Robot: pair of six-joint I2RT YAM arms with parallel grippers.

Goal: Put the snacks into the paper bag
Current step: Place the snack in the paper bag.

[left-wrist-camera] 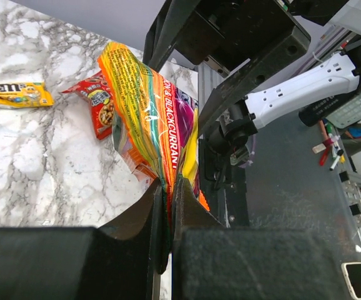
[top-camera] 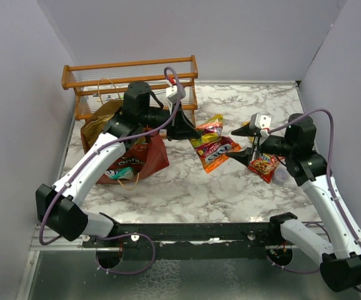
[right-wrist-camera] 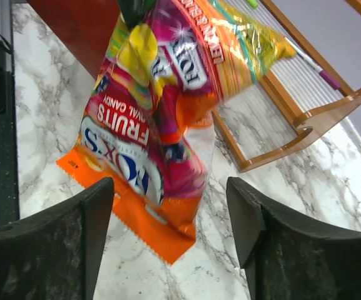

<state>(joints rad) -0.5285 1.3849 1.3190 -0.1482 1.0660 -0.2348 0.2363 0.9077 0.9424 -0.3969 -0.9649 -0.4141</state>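
Left claw (left-wrist-camera: 166, 190) pinches packet (left-wrist-camera: 152, 106); rack (right-wrist-camera: 293, 119) beyond.

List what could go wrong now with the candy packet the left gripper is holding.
1. The left gripper pinches only a thin edge of the Fox's candy packet; the slick foil may slip out in transit.
2. The open right gripper sits close in front of the hanging packet, so the two might snag or collide.
3. The paper bag lies under the left arm, so its opening may be awkward to reach.
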